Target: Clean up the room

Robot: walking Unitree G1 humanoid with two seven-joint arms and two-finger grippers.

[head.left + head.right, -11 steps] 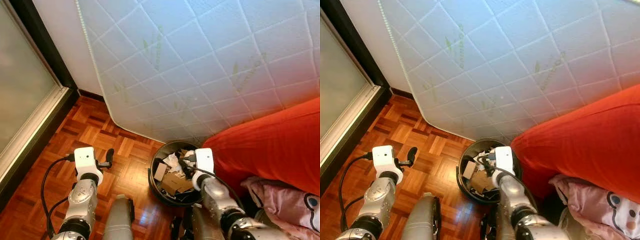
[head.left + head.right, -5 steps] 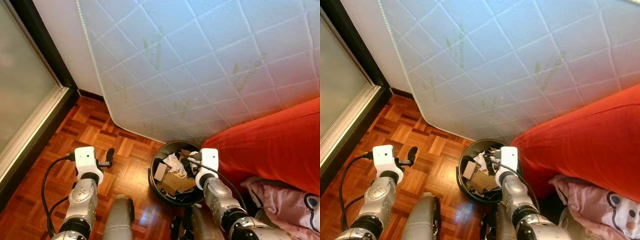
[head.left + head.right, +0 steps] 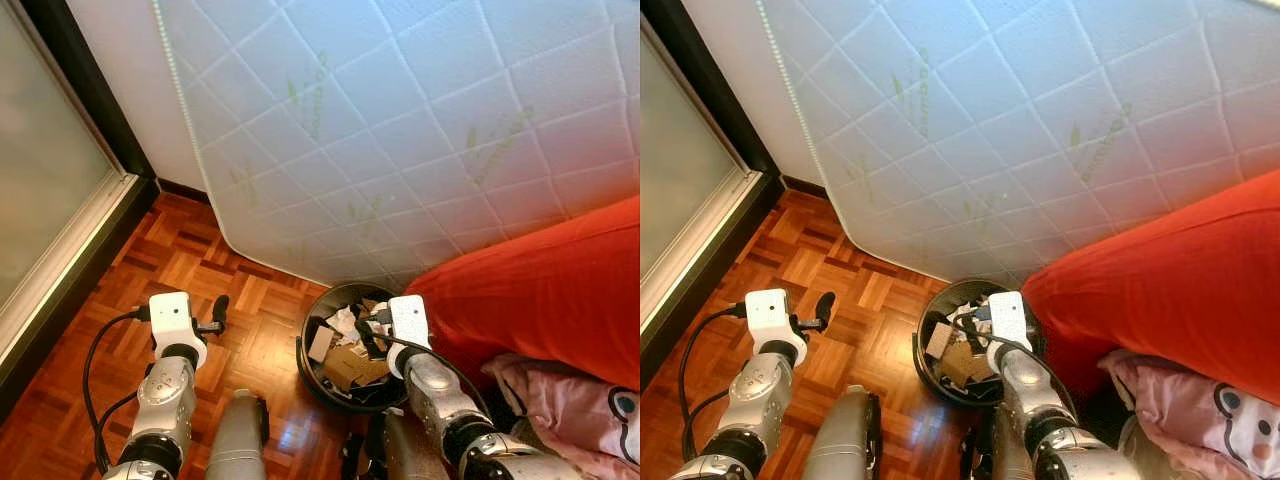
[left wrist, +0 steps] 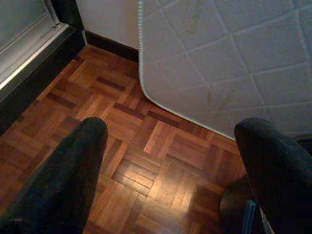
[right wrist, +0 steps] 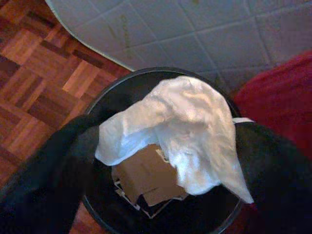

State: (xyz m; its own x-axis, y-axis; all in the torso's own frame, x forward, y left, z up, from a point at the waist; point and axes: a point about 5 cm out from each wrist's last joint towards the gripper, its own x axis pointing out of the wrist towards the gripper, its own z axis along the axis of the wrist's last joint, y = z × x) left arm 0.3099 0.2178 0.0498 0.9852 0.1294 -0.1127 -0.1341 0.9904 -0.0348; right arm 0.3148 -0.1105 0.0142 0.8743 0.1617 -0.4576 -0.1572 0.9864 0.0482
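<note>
The right gripper [image 5: 161, 161] has drifted a little over the last second, swinging out toward the red bedding and now back in over the black bin [image 3: 312, 378], so that it hangs above the opening. Its fingers [image 5: 46, 170] are clamped on a crumpled white tissue [image 5: 183, 129], which the right wrist view shows dangling directly above the rubbish already inside: brown cardboard [image 5: 146, 178] and scraps of paper. That puts the wad where it needs to be; as I judge it, the step in hand is the drop, and all that remains is to let the fingers part. From the head views the tissue itself is hard to pick out from the pale paper in the bin, so the wrist view is the better witness here.

The left gripper [image 4: 170, 161] has not moved; it is held out over bare floor, its fingers [image 4: 63, 165] wide apart with nothing between them.

The floor is reddish wood parquet [image 3: 190, 260]. A white quilted mattress [image 3: 400, 130] leans upright against the wall just behind the bin. Red bedding [image 3: 540, 290] swells up close beside the bin on the robot's right, with a pink printed cloth [image 3: 570, 400] below it. A dark-framed frosted glass door [image 3: 45, 170] runs along the left
</note>
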